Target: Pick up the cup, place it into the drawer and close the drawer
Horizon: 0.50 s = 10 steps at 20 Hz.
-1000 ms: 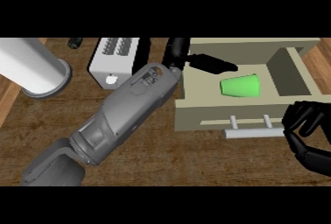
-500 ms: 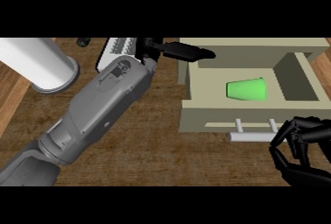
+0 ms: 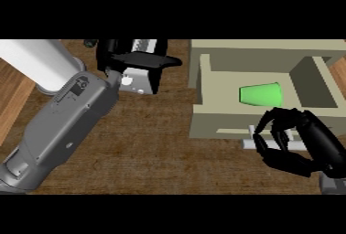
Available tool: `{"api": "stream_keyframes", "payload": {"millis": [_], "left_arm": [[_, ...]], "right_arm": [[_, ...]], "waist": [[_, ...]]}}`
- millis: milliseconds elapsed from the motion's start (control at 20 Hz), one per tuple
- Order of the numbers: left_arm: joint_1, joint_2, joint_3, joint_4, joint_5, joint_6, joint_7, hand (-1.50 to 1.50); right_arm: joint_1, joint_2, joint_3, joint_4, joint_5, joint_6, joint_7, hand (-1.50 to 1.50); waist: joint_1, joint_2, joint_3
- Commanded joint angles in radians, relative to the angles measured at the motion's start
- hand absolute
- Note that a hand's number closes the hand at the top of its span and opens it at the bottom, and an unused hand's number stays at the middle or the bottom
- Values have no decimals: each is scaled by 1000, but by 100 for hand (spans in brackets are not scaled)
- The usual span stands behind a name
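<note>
The green cup (image 3: pixel 260 94) lies on its side inside the open beige drawer (image 3: pixel 202 77) at the right of the head view. My right hand (image 3: pixel 304 146) is at the drawer's front, its fingers curled over the white handle (image 3: pixel 249 142) and its thumb below it. My left hand (image 3: pixel 138 58) is at the upper middle, left of the drawer, with straight fingers pointing right and nothing in it. Its grey forearm runs down to the lower left corner.
A white boxy appliance (image 3: pixel 140 82) stands just under my left hand. A big white cylinder (image 3: pixel 34 64) stands at the upper left, beside the forearm. Brown wooden counter top (image 3: pixel 155 151) shows between the arm and the drawer.
The view has shifted, so the drawer sits further right. My right hand has moved up and left from the lower right onto the drawer handle. My left hand has drawn away from the drawer.
</note>
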Motion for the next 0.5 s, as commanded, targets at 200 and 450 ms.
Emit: {"api": "stream_keyframes", "payload": {"millis": [200,450], "left_arm": [[197,96,27,-175,-1,-33,-10,-150],[279,167,78,-265,19,-82,12,-150]], "right_arm": [[-80,-39,186,214,361,-94,-56,150],[-182,-8,231,475,524,-235,-126,150]], "waist": [[16,2,0],[10,5,1]]}}
